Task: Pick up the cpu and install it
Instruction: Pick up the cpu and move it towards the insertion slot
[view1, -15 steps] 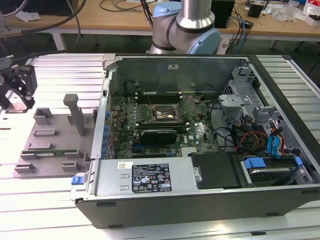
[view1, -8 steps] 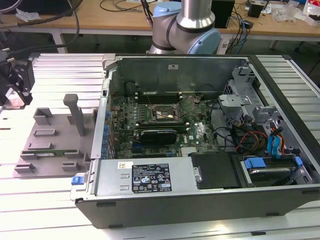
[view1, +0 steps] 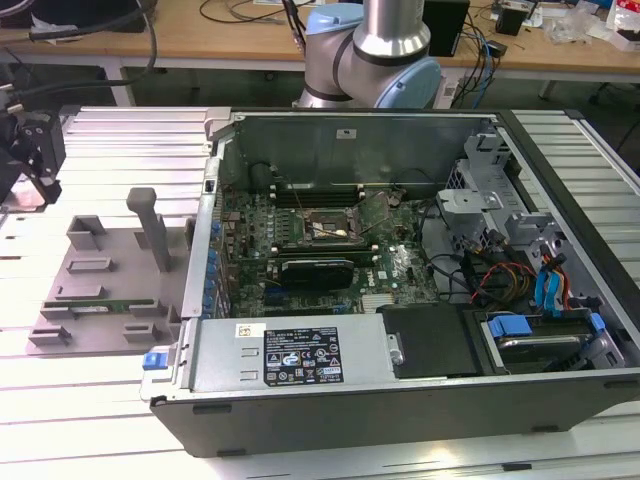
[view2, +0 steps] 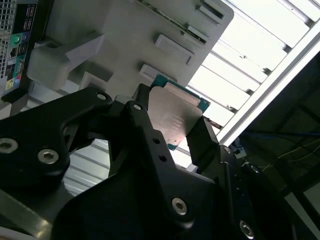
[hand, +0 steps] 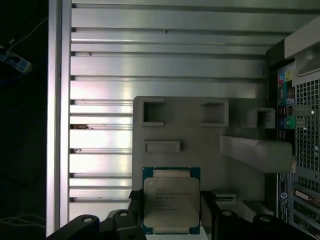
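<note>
**CPU — pinched in tool, at the exterior view's far left**

Item: cpu (hand: 171, 205), silver-grey top on a green board. It was gripped by two opposite edges between the black fingers (view2: 150, 135) of the tool (view2: 172, 117). Both wrist views showed the grey holder tray (hand: 190, 125) and the slatted counter (hand: 165, 65) behind it. In the exterior view the tool (view1: 28, 170) hung above the counter beside the tray — well apart from the open computer case (view1: 400, 400), whose motherboard socket (view1: 322, 228) sat near the frame's centre. A green memory stick (view1: 95, 305) lay in the tray.
</note>
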